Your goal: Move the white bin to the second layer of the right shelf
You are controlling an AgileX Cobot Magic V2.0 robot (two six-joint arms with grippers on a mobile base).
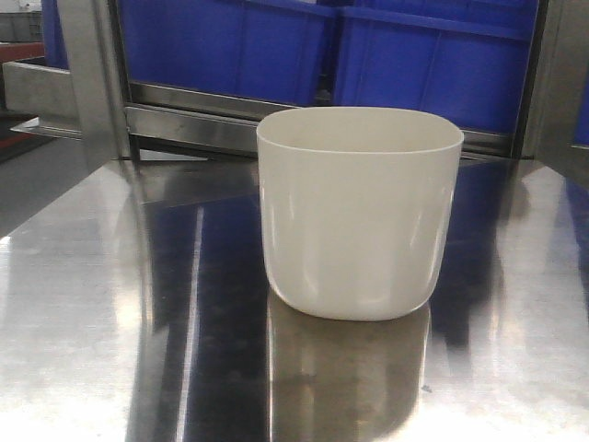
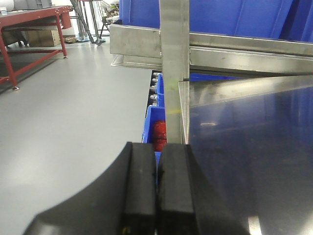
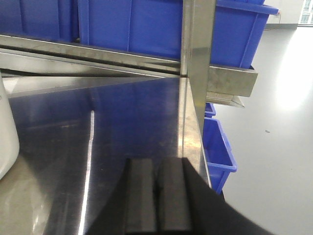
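Observation:
The white bin [image 1: 359,216], a glossy cream tub with a rounded-square mouth, stands upright and empty-looking on the stainless tabletop [image 1: 83,331], near its middle. The right wrist view shows only a sliver of its wall, the white bin [image 3: 6,132] at the left edge. My right gripper [image 3: 155,164] is shut with nothing in it, low over the table's right part, well right of the bin. At the table's left edge my left gripper [image 2: 157,149] is also shut on nothing, and the bin is outside its view. The right shelf second layer is not identifiable in these views.
Big blue crates [image 1: 414,64] sit on a steel rack ledge [image 1: 193,124] just behind the table. Steel uprights [image 2: 174,68] [image 3: 198,54] rise at the table's back corners. Lower blue bins [image 3: 217,147] [image 2: 151,122] sit beside the table. A red workbench [image 2: 29,19] stands far left.

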